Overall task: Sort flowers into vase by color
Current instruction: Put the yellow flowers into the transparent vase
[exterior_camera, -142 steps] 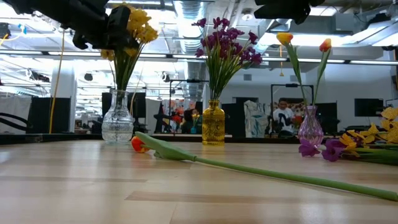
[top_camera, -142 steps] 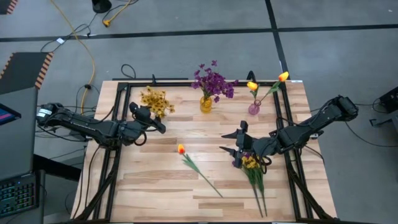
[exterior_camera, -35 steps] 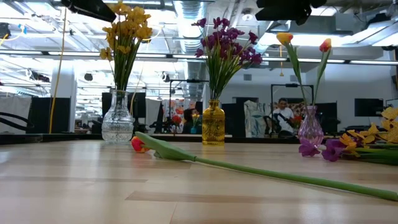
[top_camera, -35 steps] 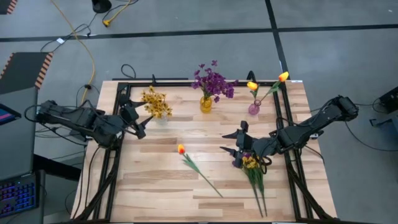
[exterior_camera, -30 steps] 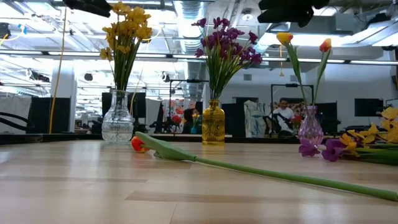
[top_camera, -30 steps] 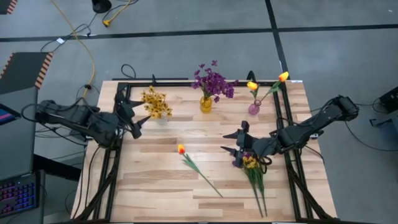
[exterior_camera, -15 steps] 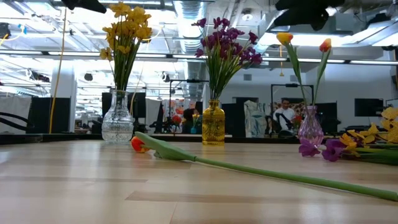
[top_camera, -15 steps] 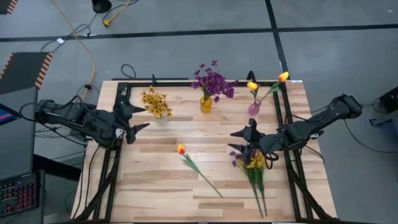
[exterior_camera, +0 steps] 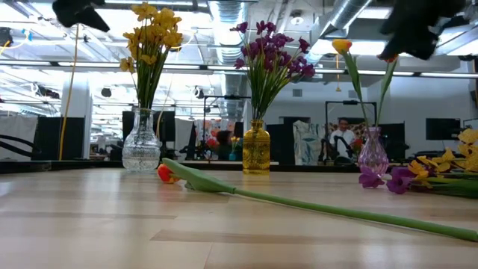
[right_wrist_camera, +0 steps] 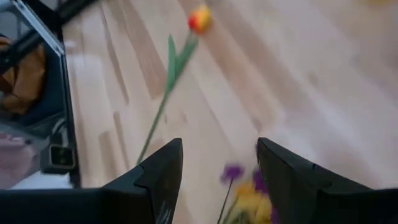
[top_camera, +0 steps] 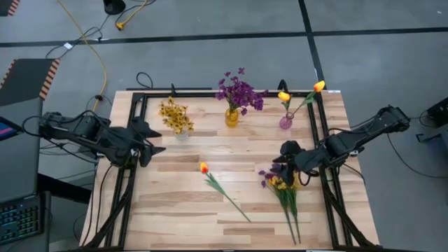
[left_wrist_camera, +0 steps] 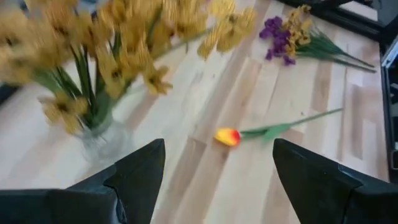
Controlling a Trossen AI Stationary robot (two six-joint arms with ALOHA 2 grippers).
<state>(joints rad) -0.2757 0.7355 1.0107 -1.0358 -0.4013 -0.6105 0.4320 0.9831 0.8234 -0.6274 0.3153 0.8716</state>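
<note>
From above, yellow blossoms (top_camera: 175, 115), purple flowers (top_camera: 239, 92) and two tulips (top_camera: 299, 94) stand in vases; one tulip (top_camera: 204, 168) and a mixed bunch (top_camera: 281, 183) remain lying on the desk (top_camera: 182, 210).

Wrist views: my left fingers (left_wrist_camera: 146, 168) and right fingers (right_wrist_camera: 165, 165) are spread, holding nothing.

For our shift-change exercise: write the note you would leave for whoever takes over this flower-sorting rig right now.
Left end effector: open, empty, at the table's left edge beside the clear vase of yellow flowers.
Right end effector: open, empty, over the loose purple-and-yellow bunch.
Done: purple flowers in the amber vase; two tulips in the pink vase.
Left: lone tulip lying mid-table, and the loose bunch.
</note>
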